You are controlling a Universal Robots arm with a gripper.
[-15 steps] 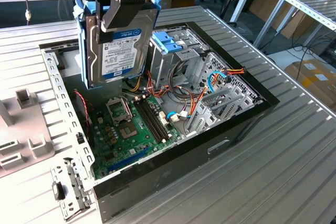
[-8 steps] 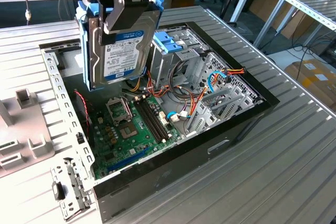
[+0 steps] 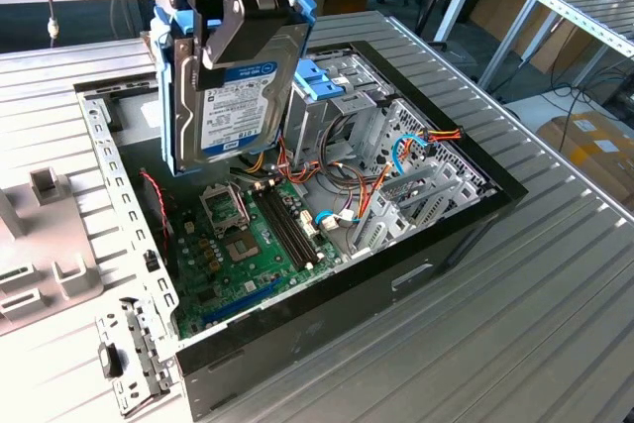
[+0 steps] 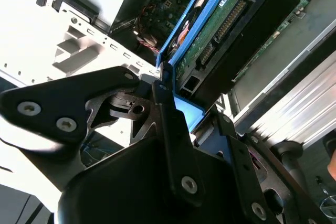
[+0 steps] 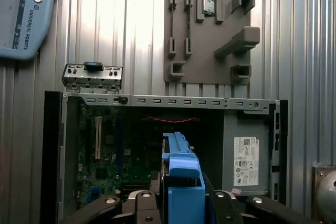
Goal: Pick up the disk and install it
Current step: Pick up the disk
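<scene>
Above the open computer case [image 3: 327, 314] on the ribbed tabletop [image 3: 535, 324], we see the tool [image 3: 213, 37] clamped on the disk [image 3: 238, 106], which it holds on edge, white label toward the exterior view, over the motherboard [image 3: 238, 245] and clear of the case walls.

Light's fine from my end. Exterior view: bright, even overhead light, with a soft sheen on the ribbed table [image 3: 515, 274] from 3 to 5 o'clock and no hard glare. The disk [image 3: 238, 86] label is clean. Around 9 o'clock the case [image 3: 327, 294] floor sits in shadow. Second wrist view: the chassis rail [image 4: 89, 30] and the metal around it are blown out white; anything close to the lens goes dark and soft. First wrist view: glare streaks along the table ribs, motherboard [image 5: 110, 156] dim.
</scene>
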